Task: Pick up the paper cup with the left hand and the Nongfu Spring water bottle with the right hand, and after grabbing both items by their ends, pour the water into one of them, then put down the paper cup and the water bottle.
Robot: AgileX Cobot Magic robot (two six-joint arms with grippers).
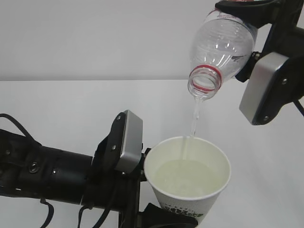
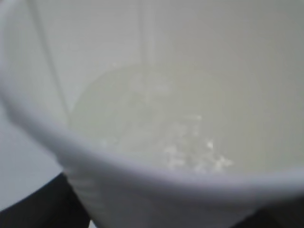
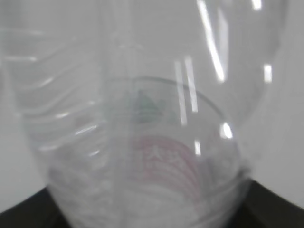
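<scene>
The white paper cup is held upright near the bottom centre, my left gripper shut on its lower wall. Water pools inside it. Above it, the clear Nongfu Spring water bottle is tipped mouth-down with its red neck ring over the cup. A thin stream falls from it into the cup. My right gripper is shut on the bottle's body at the top right. The left wrist view shows the cup with bubbling water. The right wrist view is filled by the bottle.
A plain white table and a pale wall lie behind. The left arm stretches across the lower left. The right arm's grey wrist box hangs to the right of the bottle.
</scene>
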